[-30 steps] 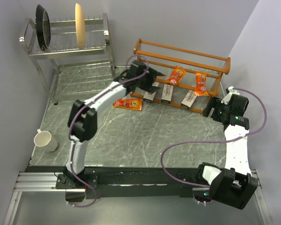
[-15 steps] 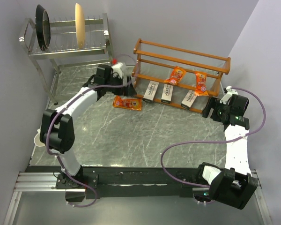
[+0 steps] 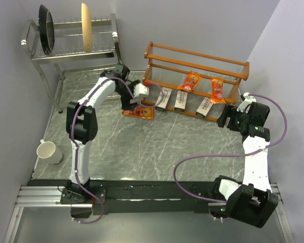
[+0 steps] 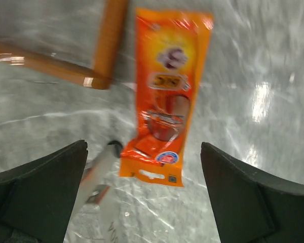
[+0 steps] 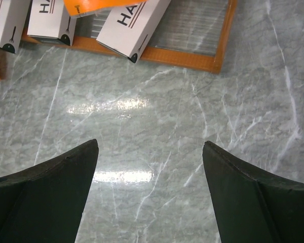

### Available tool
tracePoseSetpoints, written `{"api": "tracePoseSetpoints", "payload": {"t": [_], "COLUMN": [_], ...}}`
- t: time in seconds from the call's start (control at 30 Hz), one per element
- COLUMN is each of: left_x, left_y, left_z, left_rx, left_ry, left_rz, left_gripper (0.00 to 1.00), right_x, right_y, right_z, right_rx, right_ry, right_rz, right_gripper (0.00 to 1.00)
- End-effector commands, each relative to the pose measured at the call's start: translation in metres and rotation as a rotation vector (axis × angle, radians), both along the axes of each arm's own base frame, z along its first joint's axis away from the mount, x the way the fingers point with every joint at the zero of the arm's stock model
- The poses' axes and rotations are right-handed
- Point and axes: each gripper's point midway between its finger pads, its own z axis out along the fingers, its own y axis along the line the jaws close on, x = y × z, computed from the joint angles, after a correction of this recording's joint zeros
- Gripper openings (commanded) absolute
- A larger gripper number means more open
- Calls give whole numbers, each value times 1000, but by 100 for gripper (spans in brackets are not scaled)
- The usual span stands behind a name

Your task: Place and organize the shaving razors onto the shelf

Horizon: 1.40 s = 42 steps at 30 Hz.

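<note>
Marble tabletop (image 3: 157,147) holds an orange pack (image 4: 167,101) beneath the left pincer (image 4: 143,152), spread wide, empty.

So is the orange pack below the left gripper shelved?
Off it: the orange pack lies flat on the table beside the shelf, below the open left gripper.

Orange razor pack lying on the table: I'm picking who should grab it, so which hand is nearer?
Left. The left hand hovers open just above the orange razor pack; the right hand is far off, by the shelf's right end.
</note>
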Motion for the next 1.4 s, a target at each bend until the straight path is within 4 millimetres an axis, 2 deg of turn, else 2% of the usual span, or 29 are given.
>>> {"api": "tracePoseSetpoints", "payload": {"t": [0.0, 0.07, 0.17, 0.2, 0.23, 0.3, 0.47, 0.53, 0.57, 0.6, 0.8, 0.83, 0.87, 0.97, 1.0, 1.03, 1.07, 1.1, 1.13, 1.17, 1.2, 1.27, 1.33, 1.37], "left_x": [-24, -18, -20, -17, -17, -10, -13, -28, -28, -41, -72, -74, -81, -85, -81, -81, -70, -63, -60, -61, -55, -66, -65, -73], "left_y": [8, 6, 4, 2, 4, 3, 2, 5, 4, 7, -3, -7, -11, -23, -27, -31, -37, -32, -32, -31, -28, -33, -31, -27], "left_z": [-33, -35, -50, -49, -58, -61, -69, -79, -75, -77, -66, -56, -56, -41, -38, -28, -29, -27, -17, -24, -21, -29, -33, -45], "left_rx": [169, 190, 209, 208, 220, 226, 230, 246, 245, 252, 218, 199, 198, 143, 120, 79, 33, 25, -22, -26, -45, -20, -6, 26], "left_ry": [-35, -90, -48, -47, -26, -48, 3, 89, 98, 154, 247, 245, 261, 291, 284, 307, 270, 251, 252, 252, 226, 247, 191, 183], "left_rz": [-148, -140, -103, -93, -78, -52, -38, -57, -60, -71, -67, -28, -5, 156, 227, 345, 417, 516, 641, 699, 794, 809, 845, 847], "left_gripper": [99, 99, 99, 99, 100, 100, 100, 99, 99, 99, 93, 92, 92, 93, 99, 99, 100, 100, 99, 99, 99, 99, 100, 99], "right_x": [1, 1, 2, 2, 3, 3, 4, 3, 3, 3, -1, -2, -3, -4, -4, -4, -4, -3, -3, -3, -3, -1, 0, 1], "right_y": [1, 1, 1, 1, 1, 2, 3, 4, 5, 6, 6, 7, 8, 11, 11, 11, 12, 12, 13, 14, 14, 14, 13, 13], "right_z": [8, 7, 5, 5, 5, 3, 1, 0, 1, 1, 3, 2, 1, 0, 1, 0, 0, 0, 0, 0, -1, 1, 4, 4], "right_rx": [-8, -8, -7, -7, -5, 0, 6, 13, 17, 19, 13, 18, 21, 35, 38, 41, 42, 48, 53, 56, 58, 62, 57, 53], "right_ry": [-44, -40, -34, -33, -33, -26, -24, -22, -24, -25, -30, -28, -30, -33, -37, -36, -39, -38, -39, -40, -38, -41, -46, -47], "right_rz": [18, 21, 24, 26, 26, 31, 33, 34, 39, 41, 37, 36, 39, 39, 37, 38, 38, 38, 41, 43, 43, 46, 44, 45], "right_gripper": [91, 91, 91, 91, 91, 91, 91, 91, 91, 91, 91, 91, 91, 91, 91, 91, 91, 91, 91, 91, 91, 91, 91, 91]}}
